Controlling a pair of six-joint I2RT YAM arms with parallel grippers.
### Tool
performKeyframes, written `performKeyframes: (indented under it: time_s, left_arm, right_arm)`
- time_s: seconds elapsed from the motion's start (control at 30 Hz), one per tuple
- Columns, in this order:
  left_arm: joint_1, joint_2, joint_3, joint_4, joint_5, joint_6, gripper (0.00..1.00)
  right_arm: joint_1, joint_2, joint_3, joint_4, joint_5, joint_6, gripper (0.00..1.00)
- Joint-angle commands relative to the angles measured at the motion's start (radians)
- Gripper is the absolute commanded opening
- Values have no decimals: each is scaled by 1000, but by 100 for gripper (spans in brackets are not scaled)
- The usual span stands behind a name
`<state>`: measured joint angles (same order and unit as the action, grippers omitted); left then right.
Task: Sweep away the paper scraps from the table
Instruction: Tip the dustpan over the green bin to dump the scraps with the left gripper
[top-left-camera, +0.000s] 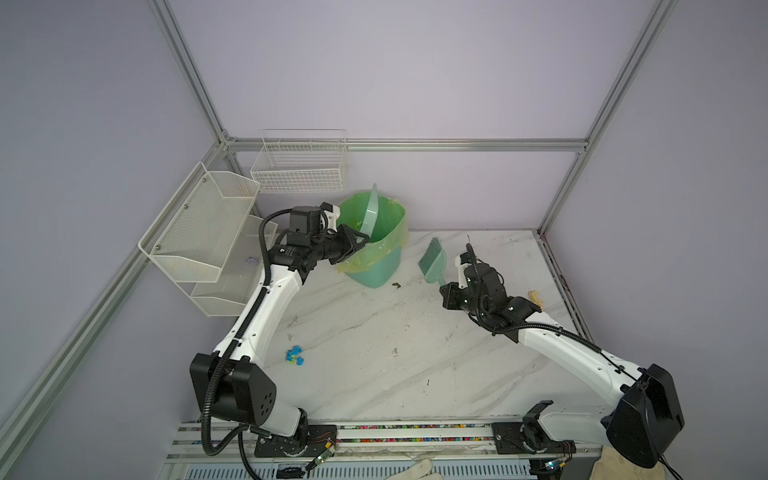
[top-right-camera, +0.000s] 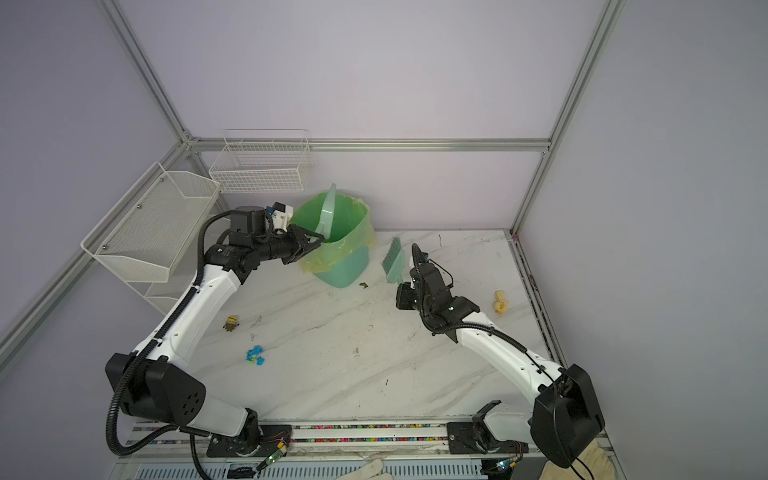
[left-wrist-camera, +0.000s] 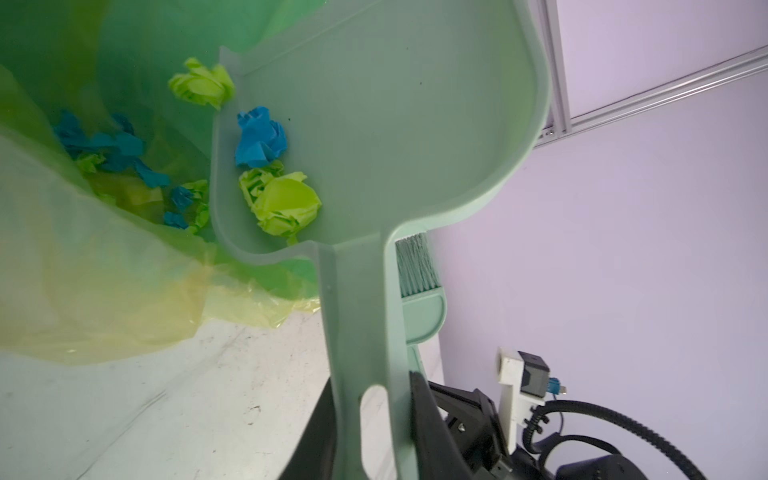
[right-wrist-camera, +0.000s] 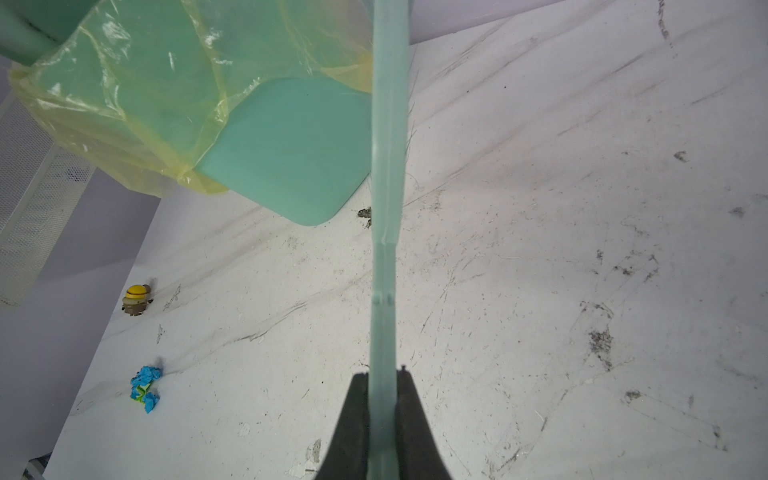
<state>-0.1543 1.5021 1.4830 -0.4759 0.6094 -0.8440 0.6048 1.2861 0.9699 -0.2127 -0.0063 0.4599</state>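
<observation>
our left gripper (top-left-camera: 356, 240) is clamped on the handle of the dustpan (left-wrist-camera: 395, 124). the pan is tipped over the bin (top-left-camera: 388, 232), and a few paper scraps (left-wrist-camera: 270, 166) lie in it, not yet dropped in. our right gripper (right-wrist-camera: 384, 380) pinches the handle of the brush (top-left-camera: 432, 257), its bristles off the bench (top-left-camera: 415, 353). one cluster (top-left-camera: 295, 356) lies on the bench at the near left, beside our left forearm and well apart from both grippers. we judge the left arm nearer; the brush would have to cross over.
</observation>
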Motion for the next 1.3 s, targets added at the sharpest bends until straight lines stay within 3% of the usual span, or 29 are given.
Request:
performKeyframes:
  time_s: [0.0, 0.13, 0.23, 0.37, 0.73, 1.03, 1.27]
  left_arm:
    - [28, -54, -69, 220, 153, -126, 0]
    - [30, -42, -97, 317, 216, -200, 0]
    - [37, -27, -162, 514, 300, -347, 0]
    - [45, -13, -252, 787, 330, -531, 0]
    - [50, -11, -263, 835, 340, -564, 0]
    - [43, -142, -215, 519, 289, -293, 0]
    - [-29, -237, -144, 234, 187, -55, 0]
  right_arm:
    - [-5, -27, -13, 29, -1, 8, 0]
    - [-5, -25, -13, 33, -2, 5, 0]
    - [-5, -22, -7, 33, -5, 6, 0]
    - [-5, -26, -2, 27, -3, 6, 0]
    - [-5, -32, 1, 22, -1, 10, 0]
    - [-5, -23, -16, 80, -63, 57, 0]
    - [-8, -5, -43, 160, -118, 137, 0]
